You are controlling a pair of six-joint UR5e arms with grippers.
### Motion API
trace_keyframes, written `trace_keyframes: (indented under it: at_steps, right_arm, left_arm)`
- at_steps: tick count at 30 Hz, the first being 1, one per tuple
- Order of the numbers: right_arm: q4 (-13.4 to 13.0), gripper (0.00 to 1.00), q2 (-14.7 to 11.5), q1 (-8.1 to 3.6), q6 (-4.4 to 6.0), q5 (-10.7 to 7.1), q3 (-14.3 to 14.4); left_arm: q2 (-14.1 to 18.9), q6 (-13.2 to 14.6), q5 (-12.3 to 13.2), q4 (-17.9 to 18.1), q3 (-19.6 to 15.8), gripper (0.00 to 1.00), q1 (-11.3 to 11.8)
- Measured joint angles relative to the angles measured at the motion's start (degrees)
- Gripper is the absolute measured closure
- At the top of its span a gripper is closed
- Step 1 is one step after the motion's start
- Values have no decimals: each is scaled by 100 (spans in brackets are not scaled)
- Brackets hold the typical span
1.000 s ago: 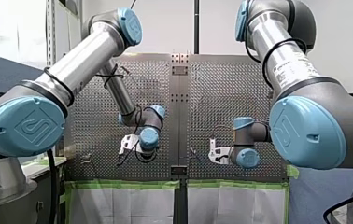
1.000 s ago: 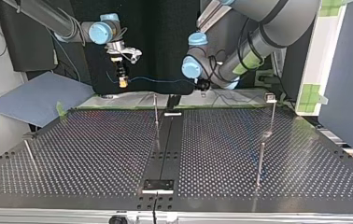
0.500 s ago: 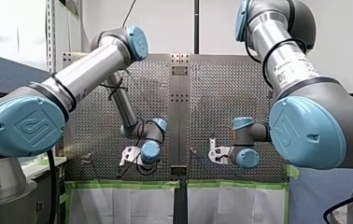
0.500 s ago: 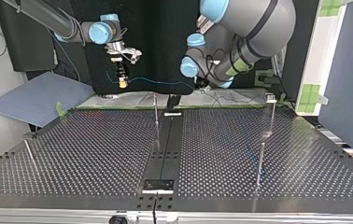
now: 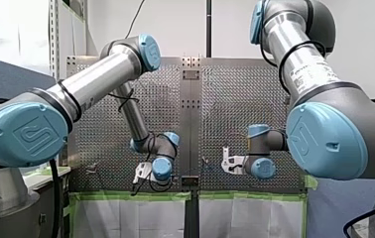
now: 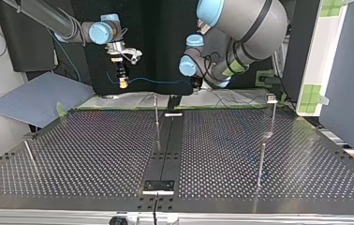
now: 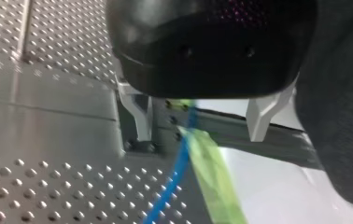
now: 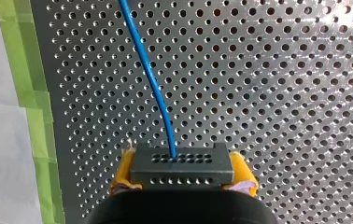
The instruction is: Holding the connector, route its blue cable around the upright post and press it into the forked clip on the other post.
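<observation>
My right gripper (image 8: 182, 179) is shut, its yellow pads (image 8: 124, 172) on both sides of a dark connector (image 8: 181, 164). The blue cable (image 8: 149, 70) leaves the connector and runs ahead over the perforated plate. In the top view the cable (image 6: 158, 80) hangs in a slack line from my right gripper (image 6: 123, 83) across to my left gripper (image 6: 196, 83). My left gripper (image 7: 198, 122) is open, and the cable (image 7: 177, 168) passes between its metal fingers (image 7: 136, 116) without touching them. A thin upright post (image 6: 156, 111) stands under the cable, and a post with a small head (image 6: 271, 98) stands at the top view's right.
Two more thin posts (image 6: 261, 161) (image 6: 30, 155) rise from the perforated table (image 6: 95, 150). A black rail (image 6: 165, 145) runs down its middle. Green tape (image 8: 30, 116) edges the plate beside white sheeting. A blue-grey board (image 6: 34, 98) lies off the table's far left corner in the top view.
My left arm has swung down and toward the table's centre rail in the front view; its gripper is still open around the cable. My right arm and the connector have stayed still.
</observation>
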Motion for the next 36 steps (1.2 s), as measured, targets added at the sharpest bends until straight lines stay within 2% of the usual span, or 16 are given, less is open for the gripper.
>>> trace_keyframes:
  at_steps: [7, 16, 25, 29, 36]
  right_arm:
    - [-9, 100, 1, -11, 6, 0, -1]
    - [-55, 100, 3, -66, 23, -8, -47]
    - [146, 100, 3, -116, 41, -62, -198]
    - [163, 100, 6, -154, 46, -141, -207]
    - [156, 100, 69, -206, 56, -314, -211]
  left_arm:
    - [-2, -154, 350, 306, 78, 0, -59]
    - [-2, -327, 838, 495, 77, 0, -119]
    - [1, -613, 1226, 876, 80, 0, -140]
    - [3, -786, 1235, 1051, 79, 0, -141]
    - [2, -1109, 977, 1374, 76, 0, -143]
